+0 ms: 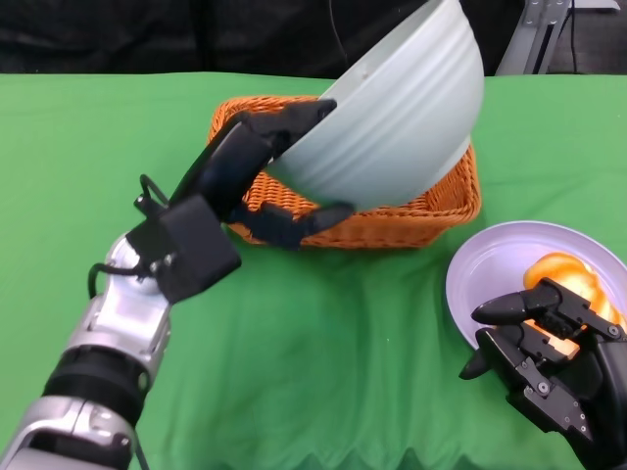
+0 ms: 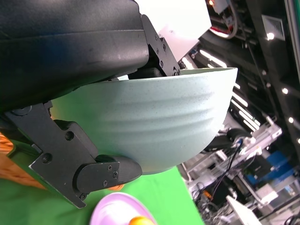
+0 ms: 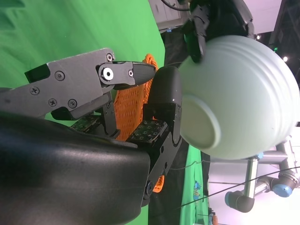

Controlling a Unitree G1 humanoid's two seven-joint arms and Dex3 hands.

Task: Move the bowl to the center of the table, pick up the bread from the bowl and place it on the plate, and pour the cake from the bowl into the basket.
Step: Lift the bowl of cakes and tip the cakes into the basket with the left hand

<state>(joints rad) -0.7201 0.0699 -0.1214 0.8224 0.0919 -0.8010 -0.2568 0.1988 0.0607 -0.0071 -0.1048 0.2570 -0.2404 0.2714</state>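
Nearest: right hand (image 1: 549, 357) low over plate (image 1: 490, 269), fingers nearly closed, holding nothing; bread (image 1: 566, 277) on plate just beyond. Farther: left hand (image 1: 250, 171) gripping bowl (image 1: 397, 103) by rim, tipped steeply above basket (image 1: 436, 211). Cake hidden.

Bright even light, soft shadows, sharp focus throughout
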